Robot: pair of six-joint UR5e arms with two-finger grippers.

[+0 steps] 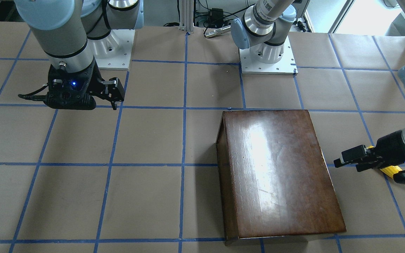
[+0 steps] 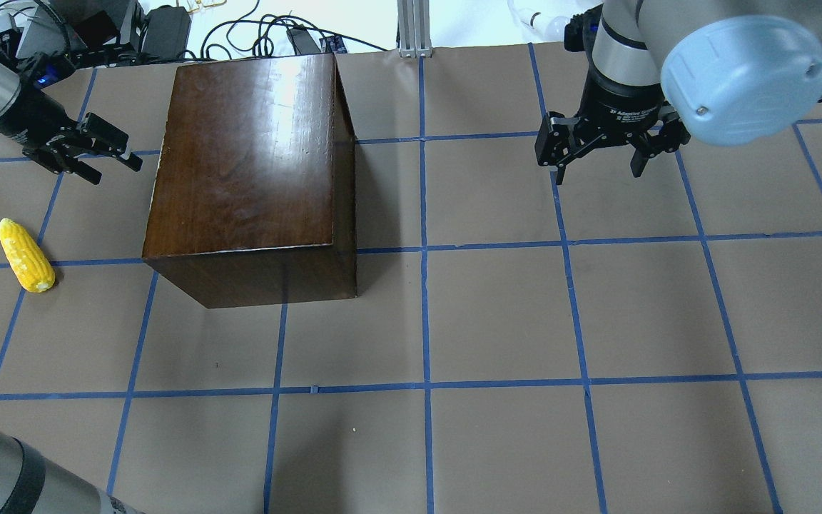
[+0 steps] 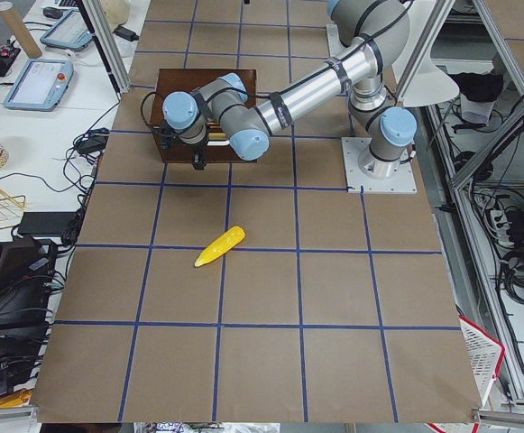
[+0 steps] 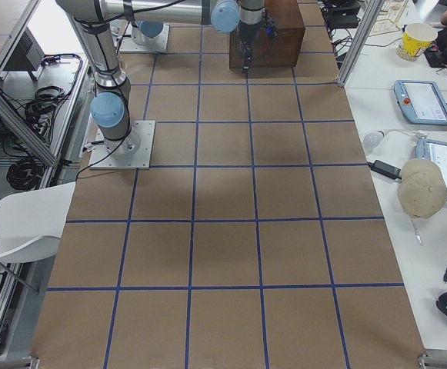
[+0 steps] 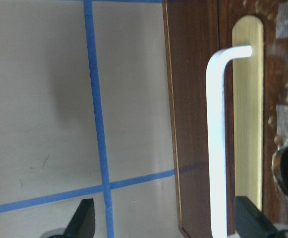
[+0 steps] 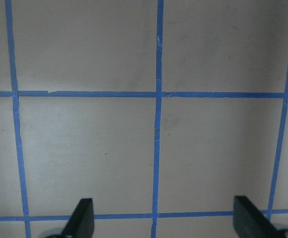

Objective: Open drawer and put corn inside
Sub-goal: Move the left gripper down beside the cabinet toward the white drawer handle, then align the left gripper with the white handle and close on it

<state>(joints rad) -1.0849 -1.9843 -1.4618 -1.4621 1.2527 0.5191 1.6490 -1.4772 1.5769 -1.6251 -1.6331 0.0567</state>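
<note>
The glossy dark-brown cabinet (image 2: 247, 157) stands on the table's left half. Its drawer is shut. The drawer's dark front panel (image 5: 193, 124), with a white handle (image 5: 215, 144) over a brass plate, fills the right of the left wrist view. My left gripper (image 2: 115, 170) is open and empty. It hovers just off the cabinet's left side, and the handle lies between its fingertips (image 5: 84, 218) in the wrist view, apart from them. The yellow corn (image 2: 26, 255) lies on the table left of the cabinet, nearer the robot than the left gripper. My right gripper (image 2: 596, 173) is open and empty over bare table at far right.
Brown paper with a blue tape grid covers the table (image 2: 496, 321). The arm bases (image 1: 267, 56) are bolted at the robot's edge. Cables and devices (image 2: 168, 28) lie beyond the far edge behind the cabinet. The right wrist view shows only bare paper (image 6: 158, 129).
</note>
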